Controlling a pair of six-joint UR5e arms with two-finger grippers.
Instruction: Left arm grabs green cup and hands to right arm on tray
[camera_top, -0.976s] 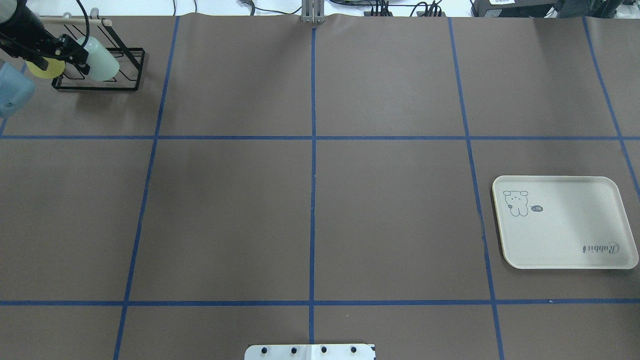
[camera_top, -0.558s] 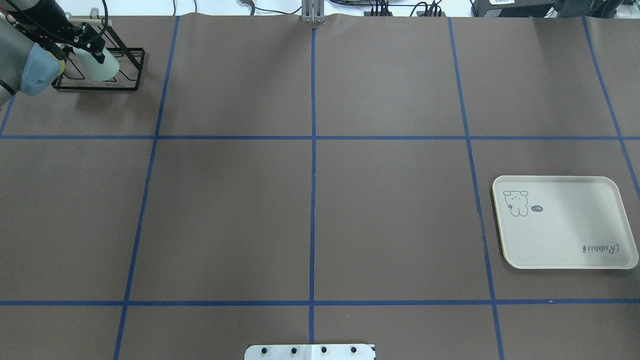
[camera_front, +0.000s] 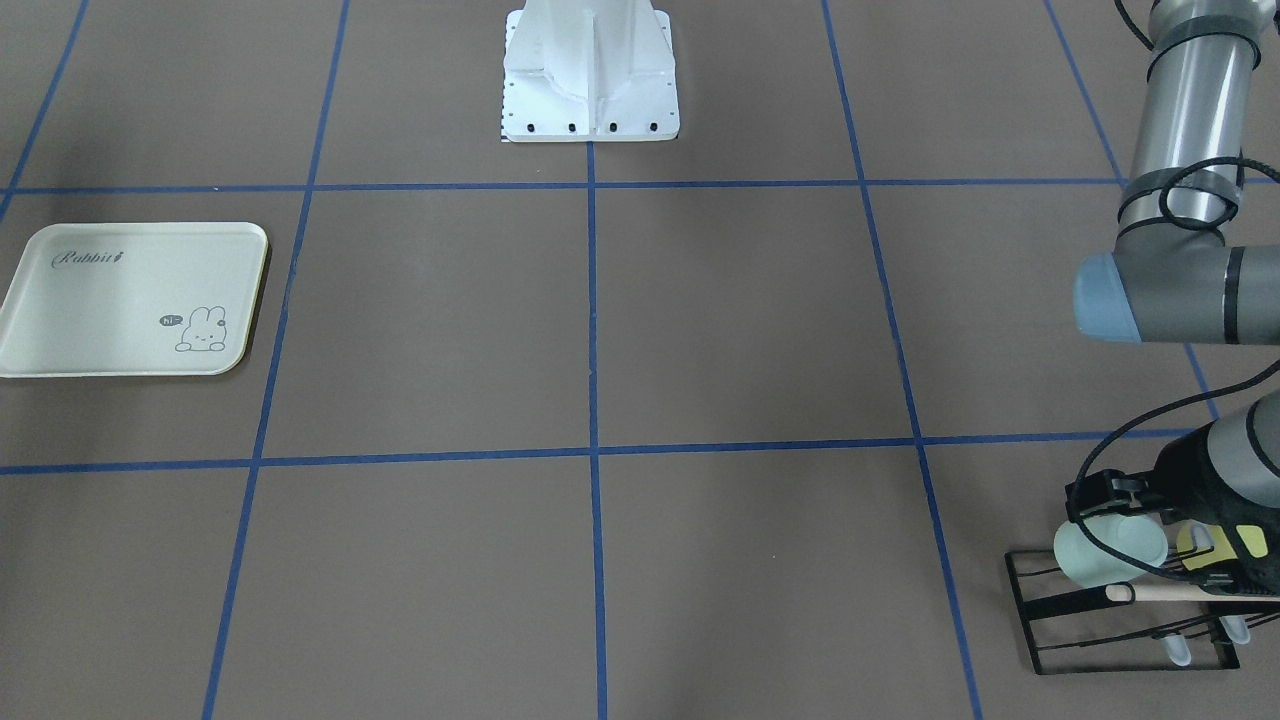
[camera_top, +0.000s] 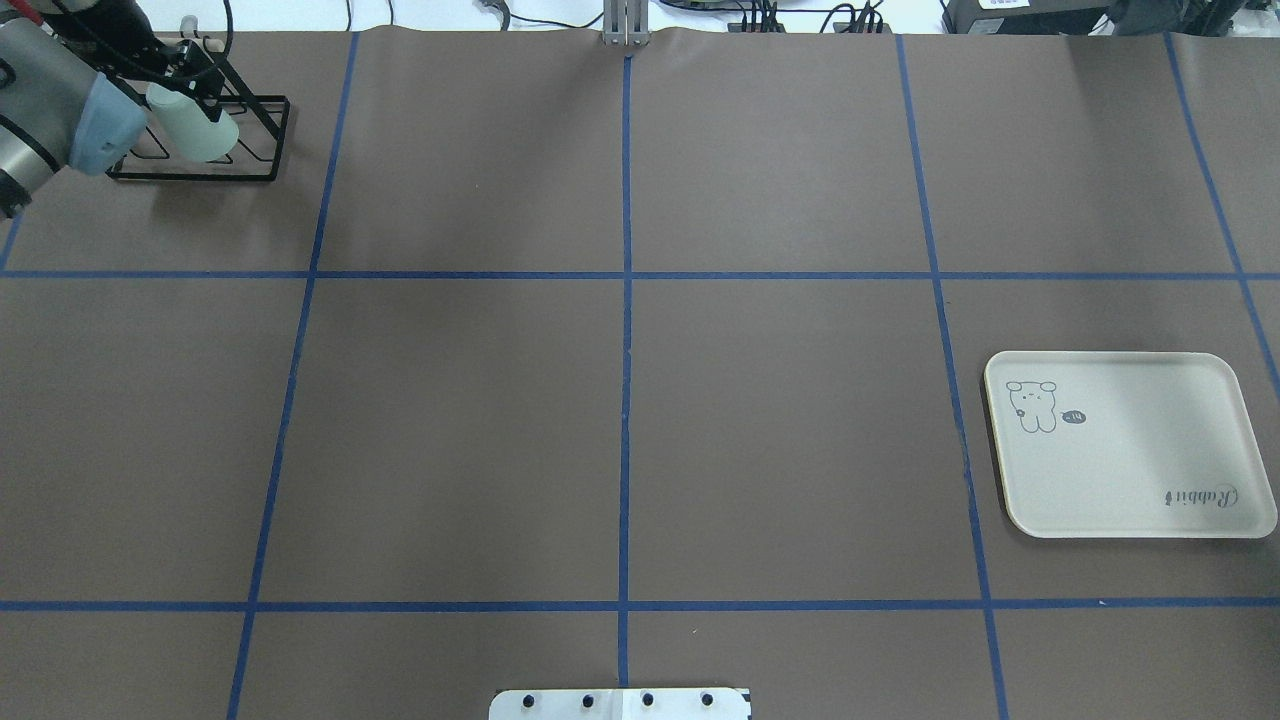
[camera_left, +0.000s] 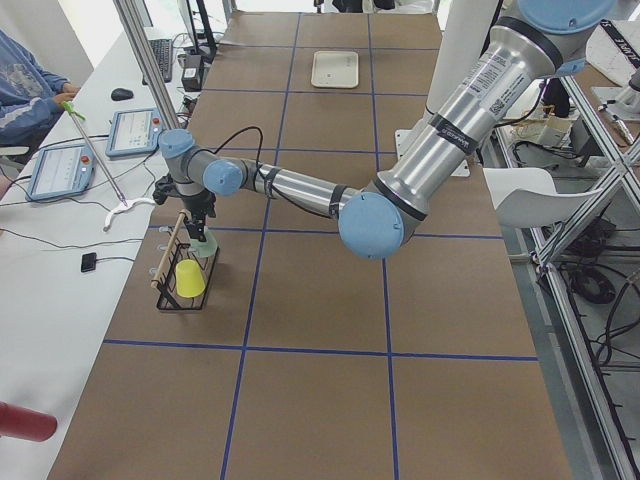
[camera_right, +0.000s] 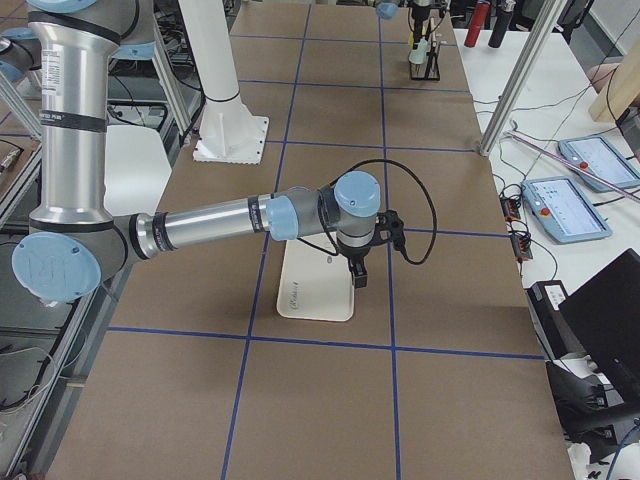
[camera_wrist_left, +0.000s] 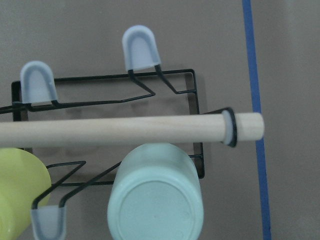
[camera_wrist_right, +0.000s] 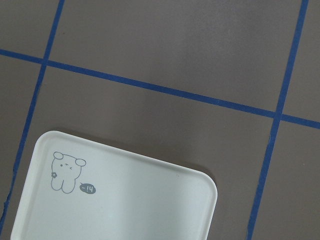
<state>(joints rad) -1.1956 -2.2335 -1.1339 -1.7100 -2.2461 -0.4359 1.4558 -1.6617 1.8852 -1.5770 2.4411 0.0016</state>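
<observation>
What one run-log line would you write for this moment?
phase: pre-grasp | left gripper: at green cup, grip unclear | green cup: on rack | right gripper: near tray, state unclear

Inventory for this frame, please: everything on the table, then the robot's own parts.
table: 1, brown with blue tape grid, under everything
rack: 1, black wire with a wooden rod, far corner on the robot's left
green cup: 1, pale mint, on the rack
yellow cup: 1, yellow-green, on the rack beside the green cup
tray: 1, cream, robot's right side
mount: 1, white, robot's edge, middle
left arm: 1, grey, over the rack, jaws by the green cup
right arm: 1, grey, reaching out by the tray
</observation>
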